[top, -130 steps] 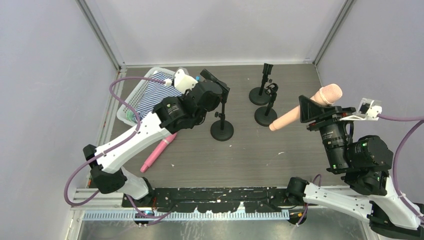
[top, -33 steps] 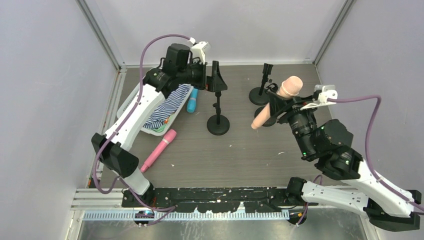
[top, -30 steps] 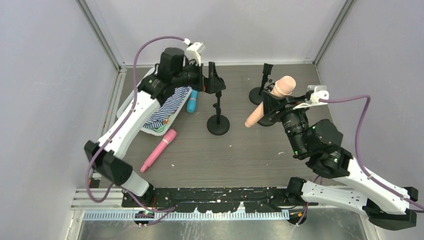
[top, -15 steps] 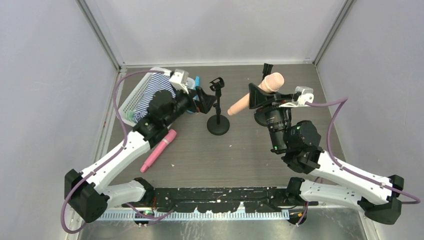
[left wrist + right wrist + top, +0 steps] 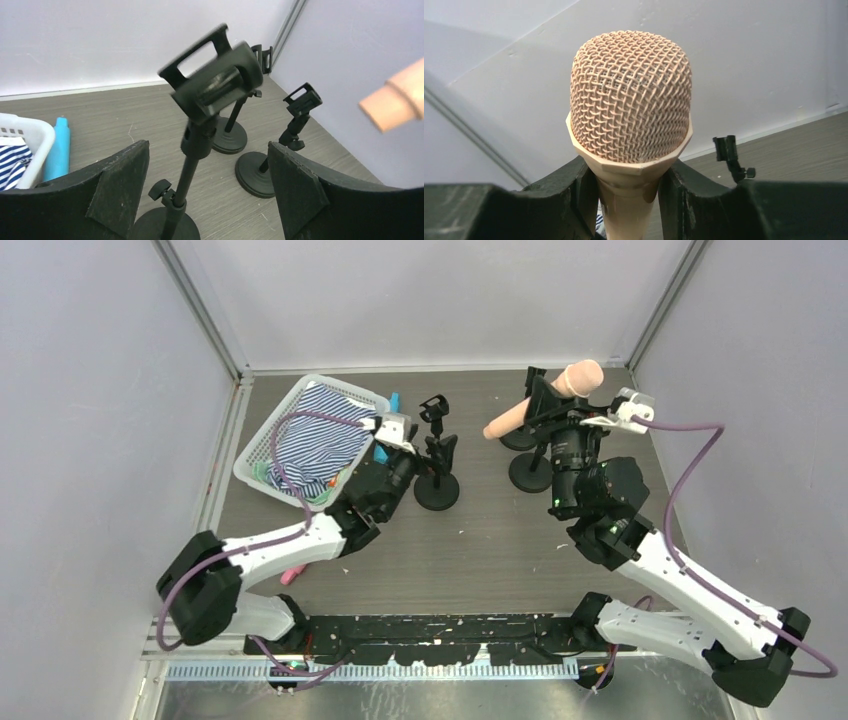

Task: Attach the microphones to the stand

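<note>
From above, you had the grey tabletop under both arms: the left arm reached low toward twelve o'clock and the right arm rose at one o'clock. The white basket sat at ten o'clock with a striped cloth in it. Three black stands stood upright toward the far side. The left stand was at twelve, the right stand at one, and the back stand just behind that one. The right arm partly hid the last two.

The peach microphone hung in the air above those two stands, with its head toward two o'clock and its handle toward eight. The blue microphone lay on the tabletop just beside the basket's three o'clock side. The left arm covered most of it from above, but your left wrist camera showed it lying flat. Only the end of the pink microphone showed, poking out from under the left arm at eight o'clock, and neither wrist camera caught it.

Your left claw was spread, with one finger on each side of the left stand's pole. The wrist view showed a gap on both sides and the empty clip above, which the top view did not settle. That view also caught the peach handle's tip at its three o'clock edge, apart from every clip.

Your right claw pinched the peach microphone just below its mesh head, with a finger against each side. Only the right wrist view made that grip plain.
</note>
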Controlling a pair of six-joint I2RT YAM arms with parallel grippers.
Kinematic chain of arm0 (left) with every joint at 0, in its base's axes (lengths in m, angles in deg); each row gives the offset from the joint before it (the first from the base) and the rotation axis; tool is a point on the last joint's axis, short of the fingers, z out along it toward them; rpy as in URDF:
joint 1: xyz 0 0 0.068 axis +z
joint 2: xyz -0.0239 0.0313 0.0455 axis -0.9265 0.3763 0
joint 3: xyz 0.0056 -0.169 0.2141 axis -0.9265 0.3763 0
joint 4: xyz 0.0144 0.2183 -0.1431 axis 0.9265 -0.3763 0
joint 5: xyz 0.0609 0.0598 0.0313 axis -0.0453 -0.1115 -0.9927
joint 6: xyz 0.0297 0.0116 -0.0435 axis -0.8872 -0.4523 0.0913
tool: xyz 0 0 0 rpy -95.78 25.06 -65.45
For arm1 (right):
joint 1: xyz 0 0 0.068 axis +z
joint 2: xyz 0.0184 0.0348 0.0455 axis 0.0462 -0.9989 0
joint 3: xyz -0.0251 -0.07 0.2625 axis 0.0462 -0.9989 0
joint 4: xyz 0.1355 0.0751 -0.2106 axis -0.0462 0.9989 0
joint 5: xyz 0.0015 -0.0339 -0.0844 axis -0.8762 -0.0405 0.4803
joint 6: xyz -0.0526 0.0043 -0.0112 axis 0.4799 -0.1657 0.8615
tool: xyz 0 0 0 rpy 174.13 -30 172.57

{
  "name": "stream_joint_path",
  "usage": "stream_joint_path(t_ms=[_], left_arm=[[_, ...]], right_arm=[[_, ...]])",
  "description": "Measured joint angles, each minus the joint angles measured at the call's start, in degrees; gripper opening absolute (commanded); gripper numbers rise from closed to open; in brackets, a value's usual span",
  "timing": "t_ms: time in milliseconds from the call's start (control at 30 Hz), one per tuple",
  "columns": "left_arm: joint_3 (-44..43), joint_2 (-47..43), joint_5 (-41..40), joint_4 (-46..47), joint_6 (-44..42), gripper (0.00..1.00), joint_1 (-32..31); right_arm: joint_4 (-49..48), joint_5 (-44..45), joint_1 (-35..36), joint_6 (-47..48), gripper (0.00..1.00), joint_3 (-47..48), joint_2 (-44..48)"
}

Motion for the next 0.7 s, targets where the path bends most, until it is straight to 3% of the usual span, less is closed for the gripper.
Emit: stream_joint_path(t_ms=[433, 700], left_arm=[[-3.69, 13.09, -8.94, 11.63, -6.4, 0.69, -2.62], [-4.94, 13.97, -10.51, 14.23, -9.27, 0.33, -2.62]], right_arm=[[11.04, -6.86, -8.57, -7.23, 0.01, 0.72, 3.19], [13.16, -9.2, -9.33, -8.63, 0.01, 0.72, 3.58]])
